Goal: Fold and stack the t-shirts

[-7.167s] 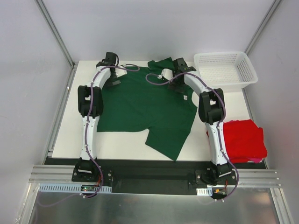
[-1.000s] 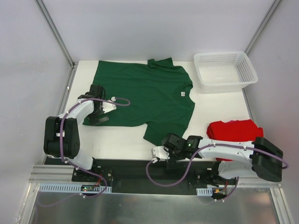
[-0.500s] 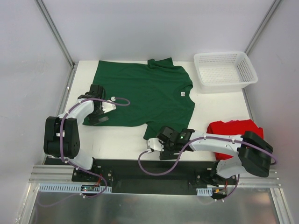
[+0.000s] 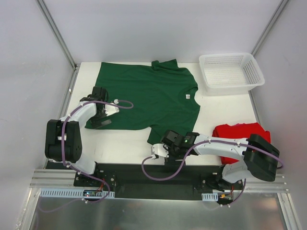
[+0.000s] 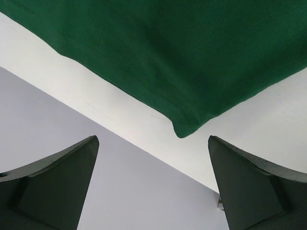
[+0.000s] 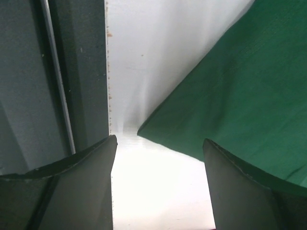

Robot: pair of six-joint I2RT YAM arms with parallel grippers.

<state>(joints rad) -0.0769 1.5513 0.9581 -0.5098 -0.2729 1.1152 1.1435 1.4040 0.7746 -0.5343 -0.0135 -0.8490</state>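
**On the white table (image 4: 124, 143): green t-shirt (image 4: 148, 98) spread out, a gripper at each near corner**

Around the green t-shirt, the layout goes like this. It's lying open and pretty flat, collar on the right side, toward the basket. Just off its far-right sleeve sits the white mesh basket (image 4: 230, 87), close, but I can't tell if they touch. Off to its near-right is the red t-shirt (image 4: 240, 130), a bunched heap that's apart from the green one and partly covered by the right arm.

At the shirt's near-left corner, down low, is the left gripper (image 5: 153, 140). Its fingers (image 5: 57, 182) are wide apart with nothing between them. In the wrist view the rounded hem corner sits just ahead of the gap.

Over at the shirt's other near corner, the pointy bit sticking toward the bases, is the right gripper (image 6: 159, 139). Those fingers (image 6: 72, 187) are apart too. The tip of the green cloth lies between them, right by the table's edge and the dark rail (image 6: 76, 72). It's not clamped on anything. Whether one finger is brushing the fabric, can't tell from this angle.
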